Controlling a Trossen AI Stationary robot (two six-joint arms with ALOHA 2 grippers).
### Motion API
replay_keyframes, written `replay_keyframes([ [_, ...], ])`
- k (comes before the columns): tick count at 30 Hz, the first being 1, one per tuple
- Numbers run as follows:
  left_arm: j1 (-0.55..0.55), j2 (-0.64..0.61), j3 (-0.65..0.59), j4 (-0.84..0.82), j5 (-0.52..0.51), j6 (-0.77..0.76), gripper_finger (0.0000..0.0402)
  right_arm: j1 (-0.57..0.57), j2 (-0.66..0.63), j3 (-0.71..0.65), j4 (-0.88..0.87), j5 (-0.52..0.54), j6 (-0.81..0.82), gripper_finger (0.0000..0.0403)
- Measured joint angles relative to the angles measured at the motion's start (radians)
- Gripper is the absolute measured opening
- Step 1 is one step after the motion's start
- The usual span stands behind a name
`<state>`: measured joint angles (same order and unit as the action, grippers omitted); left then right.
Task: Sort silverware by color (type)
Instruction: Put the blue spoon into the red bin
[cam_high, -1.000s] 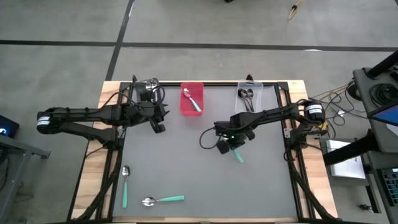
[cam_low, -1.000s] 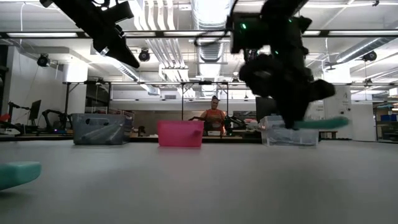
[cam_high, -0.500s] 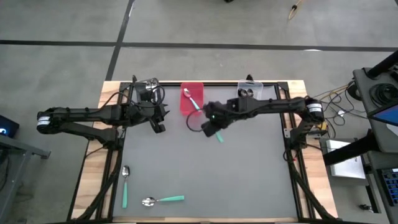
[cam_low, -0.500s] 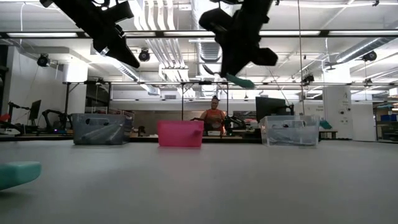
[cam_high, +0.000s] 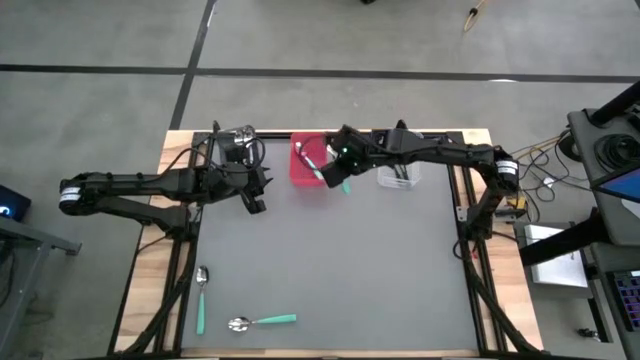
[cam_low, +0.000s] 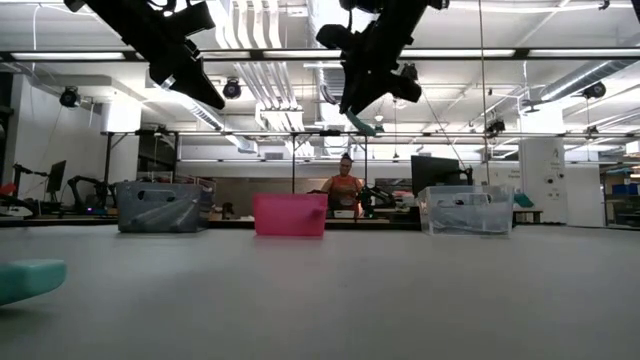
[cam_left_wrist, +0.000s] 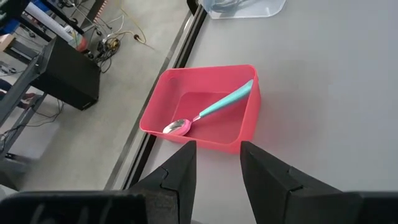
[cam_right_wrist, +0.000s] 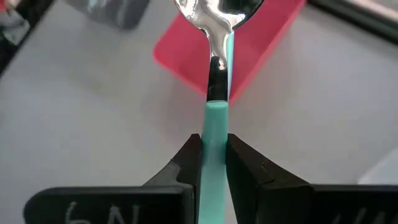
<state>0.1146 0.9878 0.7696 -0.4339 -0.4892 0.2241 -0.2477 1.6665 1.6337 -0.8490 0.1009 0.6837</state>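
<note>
Teal-handled spoon (cam_right_wrist: 215, 118), bowl partly cropped

you have four teal-handled spoons in sight: one lying in the pink bin (cam_high: 308, 160) at the tabletop's far edge, the spoon in the bin (cam_left_wrist: 211, 111); one clamped in the right gripper (cam_high: 338, 172), the held spoon (cam_right_wrist: 216, 118), over that bin's right side; and two on the tabletop (cam_high: 330, 260) near its front-left corner, the left spoon (cam_high: 201, 298) and the front spoon (cam_high: 262, 321). you have three bins along the far edge: pink, a clear bin (cam_high: 400, 160) holding dark spoons you cannot count, and a grey bin (cam_low: 158, 207). two arms, left gripper (cam_high: 252, 195) empty.
</note>
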Motion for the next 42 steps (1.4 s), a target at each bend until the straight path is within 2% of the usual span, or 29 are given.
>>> replay_keyframes([
  [12,0.000,0.000,0.000,0.000,-0.001,0.021,0.0106,-0.100,0.000,0.000,0.185,-0.003,-0.117,0.0040],
  [28,0.000,-0.003,0.000,0.040,-0.002,0.076,0.0106,-0.149,0.011,0.000,0.429,-0.027,-0.189,0.0040],
  [33,0.002,-0.005,0.000,0.040,-0.012,0.093,0.0106,-0.169,0.077,0.005,0.506,-0.105,-0.194,0.0040],
  [39,0.004,-0.006,0.000,0.038,-0.054,0.097,0.0106,-0.194,0.210,0.179,0.441,-0.109,-0.252,0.0040],
  [42,0.005,-0.006,0.000,0.032,-0.054,0.097,0.0106,-0.208,0.295,0.329,0.303,-0.109,-0.283,0.0040],
])
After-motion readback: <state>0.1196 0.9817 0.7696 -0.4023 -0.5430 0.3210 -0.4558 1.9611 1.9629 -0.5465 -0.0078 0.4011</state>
